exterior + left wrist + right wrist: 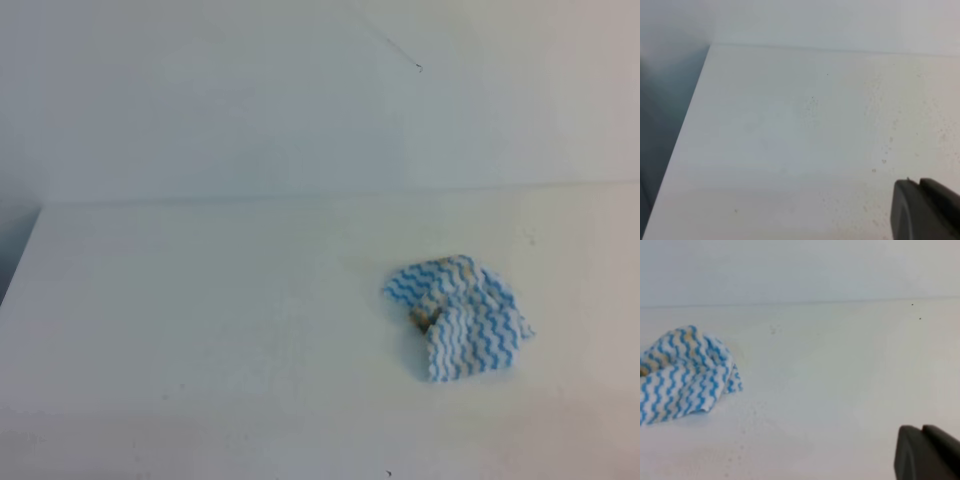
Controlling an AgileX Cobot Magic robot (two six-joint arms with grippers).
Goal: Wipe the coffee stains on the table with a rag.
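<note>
Item, near: right gripper [927,452], seen only in the right wrist view at the lower right of the frame, as two dark finger tips lying against each other; fingers pressed together, nothing between them, above bare table.

Item, near: left gripper [924,209], seen only in the left wrist view at the lower right of the frame, as a dark pair of tips side by side; whether the fingers are spread or pressed together cannot be told from this corner glimpse. Nothing is seen held.

Item, middle: rag [458,315], blue and white wavy stripes, crumpled into a loose folded heap on the table [200,320], right of centre in the high view; a brown-tan smear shows in its upper folds and a darker brown spot in the crease at its left side. In the right wrist view it lies at the left edge of the frame, well apart from the right gripper.

Item, middle: table, matte white, faint specks and fine spatter scattered on the surface; no distinct tan blotch can be made out on it.

Item, far: wall [300,90], pale white, rising behind the straight back edge of the table.
</note>
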